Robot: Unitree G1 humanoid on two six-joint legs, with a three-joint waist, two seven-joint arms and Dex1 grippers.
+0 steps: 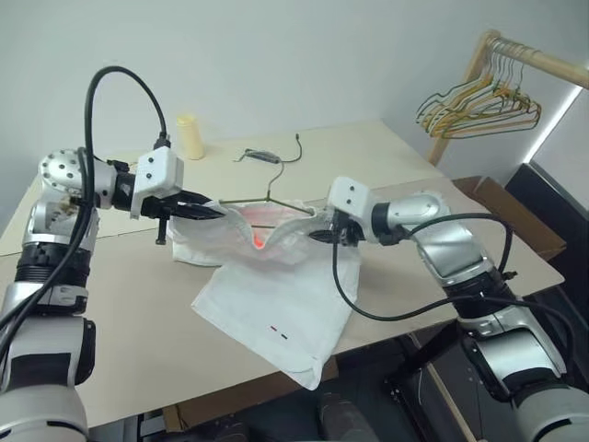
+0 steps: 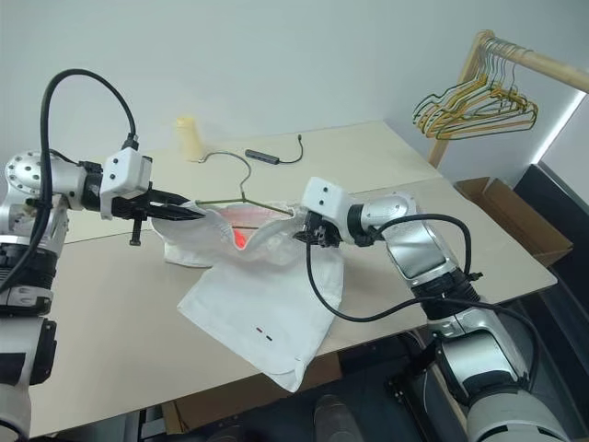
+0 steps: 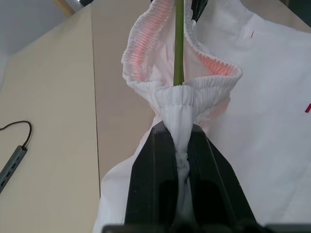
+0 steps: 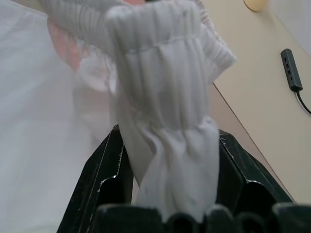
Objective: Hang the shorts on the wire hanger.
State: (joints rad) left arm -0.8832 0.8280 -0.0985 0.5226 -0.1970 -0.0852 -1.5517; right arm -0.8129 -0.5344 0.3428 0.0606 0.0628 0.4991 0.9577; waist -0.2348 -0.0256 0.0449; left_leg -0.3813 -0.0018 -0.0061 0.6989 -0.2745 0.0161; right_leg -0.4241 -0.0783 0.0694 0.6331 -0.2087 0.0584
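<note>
Hanger (image 1: 276,189) is threaded into the shorts (image 1: 276,295) waistband; left claw (image 1: 210,211) pinches one end, right claw (image 1: 319,237) is parted around the other, so settling remains.

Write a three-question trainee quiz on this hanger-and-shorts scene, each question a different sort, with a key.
1. True or false: the left claw is shut on the waistband of the shorts.
2. Multiple choice: where does the wire hanger run? A) through the open waistband, B) flat under the yellow bottle, C) on the wooden rack.
3. Fill in: the bunch of spare hangers hangs on the ____ beside the table.

Key: 1 true: the fabric is pinched between its fingers. 2 A: the green wire passes through the waistband opening. 3 rack.

The right claw has bunched waistband between its fingers, which stand apart.
</note>
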